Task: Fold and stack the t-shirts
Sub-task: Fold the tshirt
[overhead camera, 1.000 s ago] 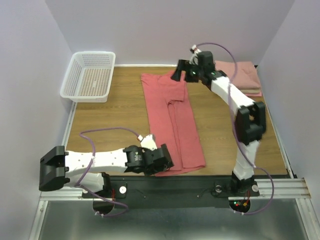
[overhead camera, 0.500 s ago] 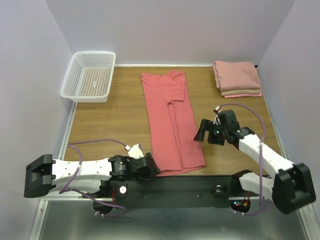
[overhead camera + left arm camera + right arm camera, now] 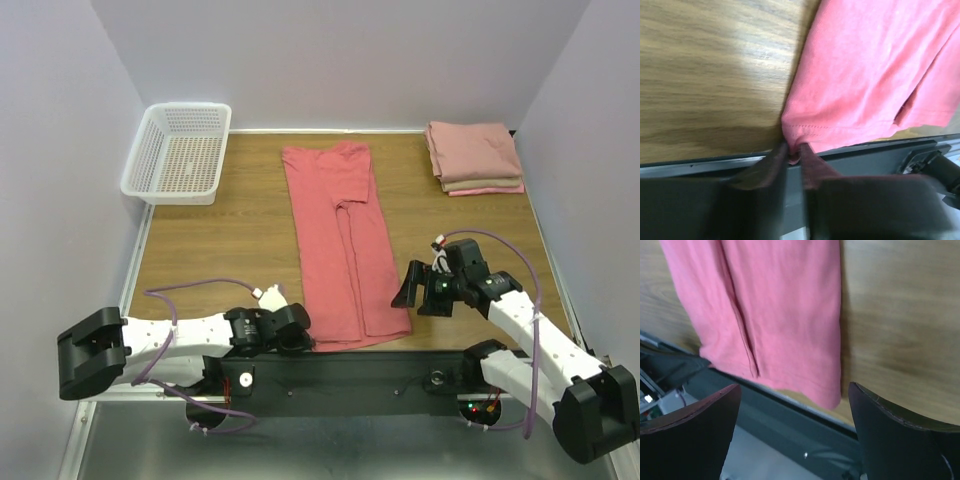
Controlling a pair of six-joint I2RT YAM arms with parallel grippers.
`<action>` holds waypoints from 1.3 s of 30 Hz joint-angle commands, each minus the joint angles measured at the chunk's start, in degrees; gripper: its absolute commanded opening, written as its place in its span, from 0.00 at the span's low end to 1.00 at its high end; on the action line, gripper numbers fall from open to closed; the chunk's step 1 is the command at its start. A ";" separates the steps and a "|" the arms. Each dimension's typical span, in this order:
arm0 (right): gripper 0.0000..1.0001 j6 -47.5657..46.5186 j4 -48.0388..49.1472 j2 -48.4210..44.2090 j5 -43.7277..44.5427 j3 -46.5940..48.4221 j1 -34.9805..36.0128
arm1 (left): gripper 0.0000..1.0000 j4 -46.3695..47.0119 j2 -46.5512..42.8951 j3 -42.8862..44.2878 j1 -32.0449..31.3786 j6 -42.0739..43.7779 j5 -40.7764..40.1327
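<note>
Hem of coral-red cotton t-shirt (image 3: 865, 65) sits clamped in left end effector (image 3: 792, 152); right end effector (image 3: 794, 390) hangs spread apart over the lower-right corner, likely for a paired lift.

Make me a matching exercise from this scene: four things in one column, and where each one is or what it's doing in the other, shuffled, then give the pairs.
Things:
1. basket
2. stack of folded shirts
3. left gripper
4. right gripper

Places or states:
A. open, by the near right corner of the red shirt
B. far right corner of the table
C. far left corner of the table
D. shut on the near left corner of the red shirt

Pairs: 1-C, 2-B, 3-D, 4-A
</note>
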 commanded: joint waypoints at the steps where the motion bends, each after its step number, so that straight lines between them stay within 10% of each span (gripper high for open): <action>1: 0.92 1.25 -4.01 0.83 -4.57 -0.59 0.09 | 0.20 1.82 0.09 -1.59 0.62 1.71 0.35; 6: 0.89 2.13 -8.76 -0.39 -3.17 -3.49 0.09 | 0.00 6.92 2.28 -3.17 0.97 2.06 2.55; 18: 0.78 6.62 -1.30 2.94 -0.80 -7.89 0.18 | 0.00 2.64 4.14 -1.06 1.06 3.73 2.02; 36: 0.01 4.25 7.14 7.34 -8.70 -8.43 0.18 | 0.00 3.85 -7.47 -5.46 1.06 1.00 -0.97; 39: 0.01 3.98 7.06 5.32 -8.27 -6.32 0.18 | 0.00 4.03 -6.95 -4.14 1.06 1.88 -1.40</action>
